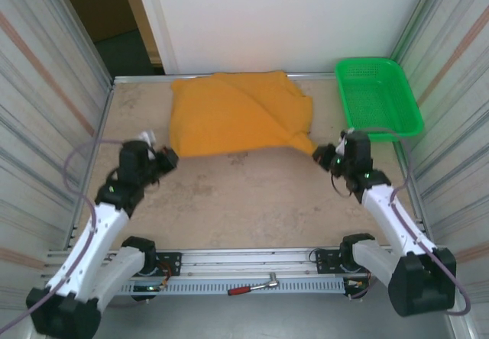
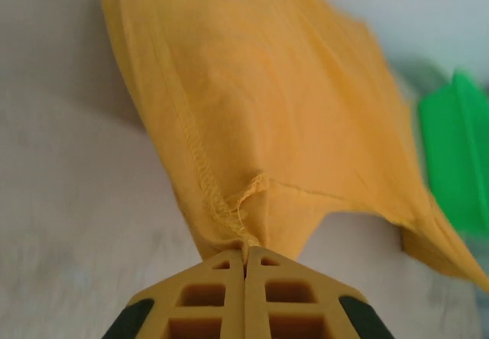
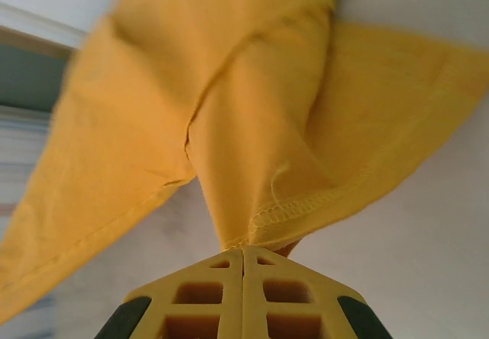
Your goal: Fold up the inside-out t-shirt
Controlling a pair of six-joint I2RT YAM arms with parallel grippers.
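Rumpled orange-yellow t-shirt [image 1: 241,114], seams outward, corners pinched in left claw [image 2: 246,250] and right claw [image 3: 243,252]

T-shirt [image 1: 237,114]: soft, orange-yellow, plain. Stitched seams and hem show on outside. Held up by two corners, rumpled, just left of green basket [image 1: 378,95], one long fold slanting across it. Corner nearest basket pulled out to thin point. Corner farthest from basket pulled out too.

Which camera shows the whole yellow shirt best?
The top view: the whole shirt is in view there. The wrist views show close-ups of stitched hems pinched in the left gripper and right gripper.
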